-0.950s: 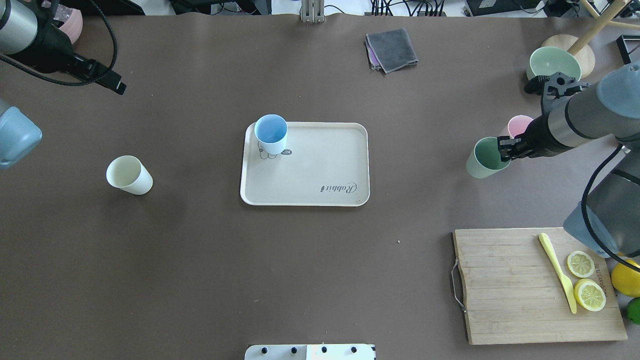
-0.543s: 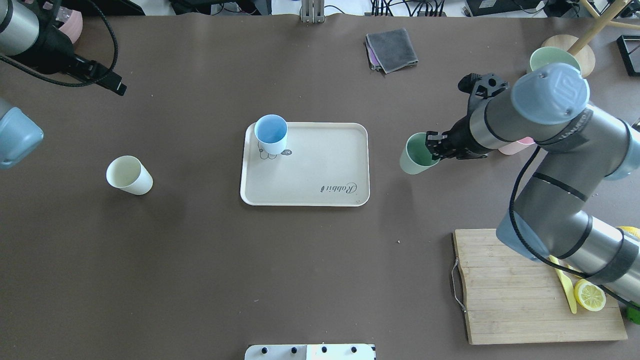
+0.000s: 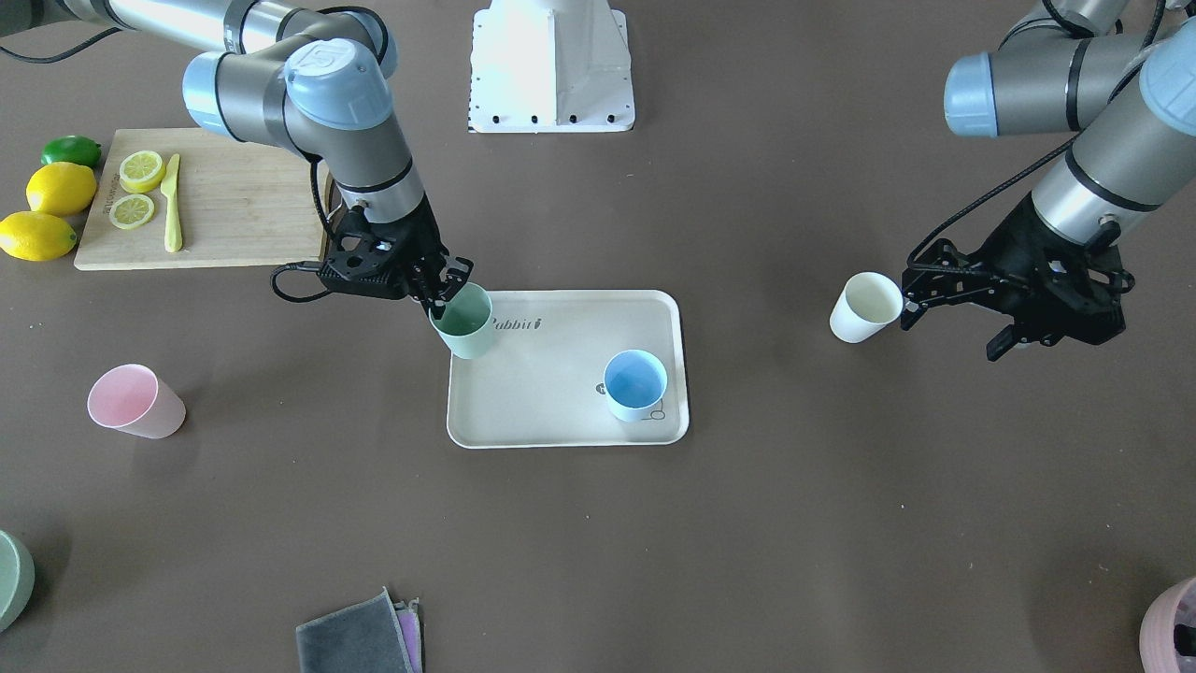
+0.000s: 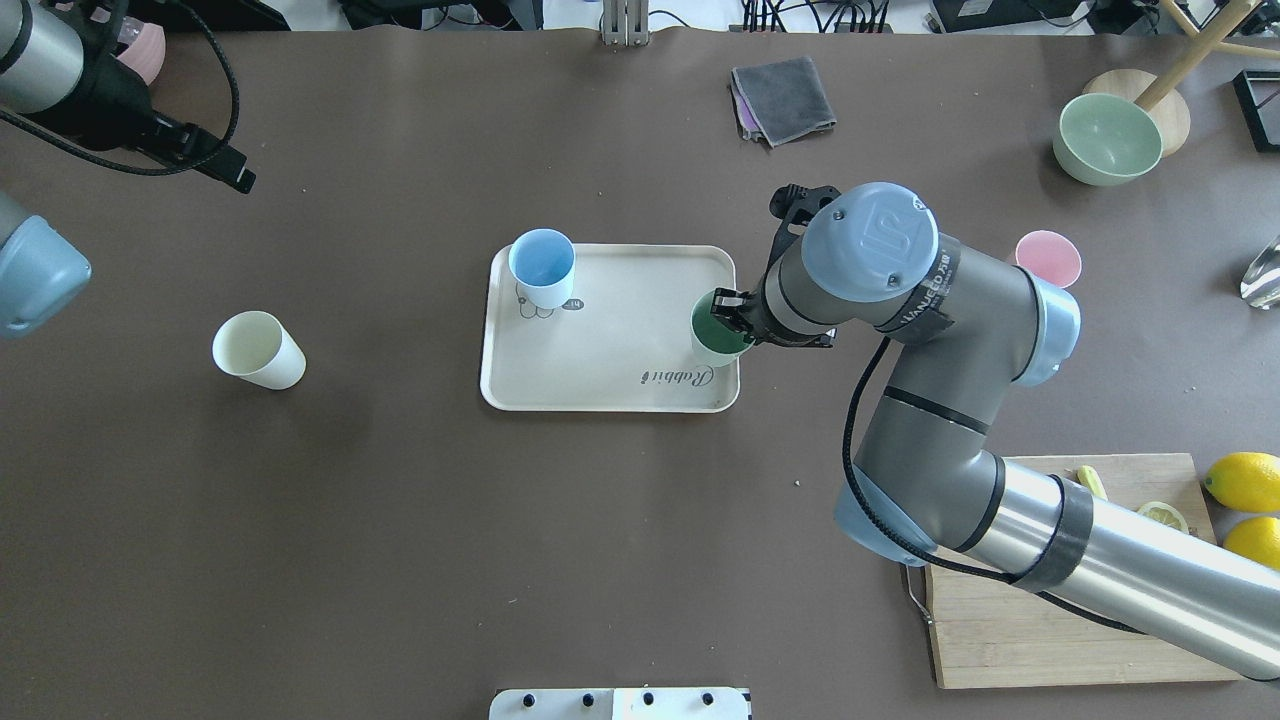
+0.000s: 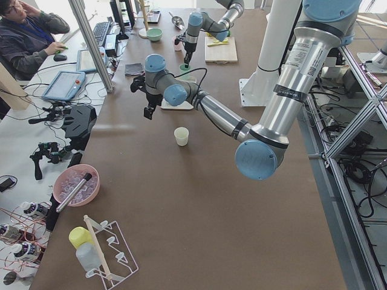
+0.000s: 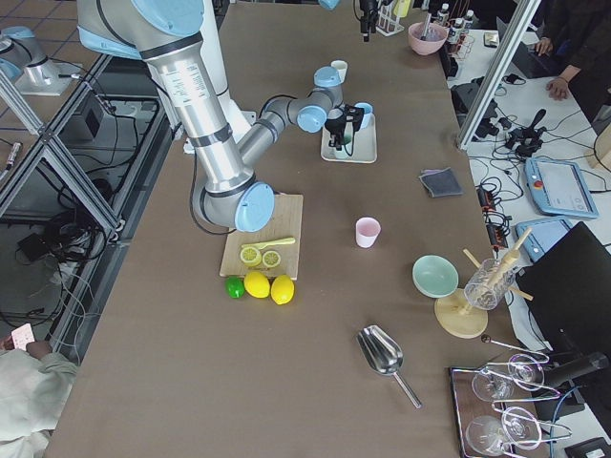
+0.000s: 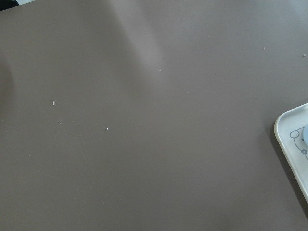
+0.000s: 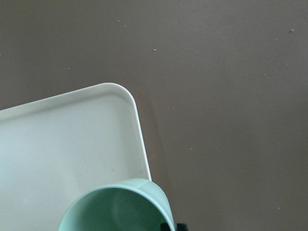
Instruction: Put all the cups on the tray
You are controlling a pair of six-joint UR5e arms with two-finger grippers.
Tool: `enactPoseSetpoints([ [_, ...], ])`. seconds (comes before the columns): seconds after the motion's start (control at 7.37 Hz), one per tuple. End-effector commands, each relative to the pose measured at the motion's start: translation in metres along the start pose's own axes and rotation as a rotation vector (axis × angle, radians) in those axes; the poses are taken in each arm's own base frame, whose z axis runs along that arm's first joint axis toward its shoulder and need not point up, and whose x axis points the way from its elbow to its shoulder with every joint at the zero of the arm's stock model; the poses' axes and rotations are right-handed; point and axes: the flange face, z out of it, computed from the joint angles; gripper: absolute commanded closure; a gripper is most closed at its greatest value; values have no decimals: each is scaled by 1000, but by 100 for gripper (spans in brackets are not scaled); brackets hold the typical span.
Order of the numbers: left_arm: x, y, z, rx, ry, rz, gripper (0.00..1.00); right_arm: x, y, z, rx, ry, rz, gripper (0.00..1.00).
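Green cup (image 4: 712,346) hangs over the tray (image 4: 610,403) edge, its rim pinched by the right gripper (image 4: 730,314). Next, I'd carry it inward, lower it and release.

Your tally, as it stands. You have 4 cups: blue cup (image 4: 541,262), green cup (image 3: 464,322), cream cup (image 4: 255,347), pink cup (image 4: 1047,258). 1 tray (image 4: 620,320). 1 cutting board (image 3: 234,206). 2 lemon slices (image 3: 141,170). 2 whole lemons (image 3: 61,187). 1 lime (image 3: 71,150). 1 yellow knife (image 3: 172,201). 2 bowls: green bowl (image 4: 1108,138), pink bowl (image 5: 75,186). 1 folded cloth stack (image 4: 783,98), grey over purple. 1 metal scoop (image 6: 382,355).
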Motion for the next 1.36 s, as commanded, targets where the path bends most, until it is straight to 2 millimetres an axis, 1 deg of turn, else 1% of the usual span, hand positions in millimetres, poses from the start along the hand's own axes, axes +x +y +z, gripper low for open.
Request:
enactPoseSetpoints([
  [0.0,5,3,6,-10,5,6,0,-21,13,-2,-5,1,11,49],
  [0.14,6,3,7,-13,6,8,0,-24,16,1,47,11,-3,0],
  [0.27,6,3,8,-14,5,7,0,-27,18,1,68,14,-8,0],
  [0.41,7,3,8,-14,7,7,0,-26,10,-8,78,4,-7,0],
  [0.54,9,8,13,-24,9,-23,0,-21,-12,-20,76,-5,11,0],
  [0.68,17,15,24,-31,9,-73,0,-4,-42,-39,45,2,11,0],
  [0.81,15,38,44,-53,-28,-77,0,15,-64,-68,9,38,-36,0],
  [0.95,3,62,58,-45,-42,-64,0,39,-84,-101,9,60,-66,0],
  [1.09,-15,90,71,-57,-46,-56,0,77,-113,-128,9,63,-102,0],
  [1.22,-26,105,75,-65,-49,-60,0,119,-136,-146,-7,58,-154,0],
])
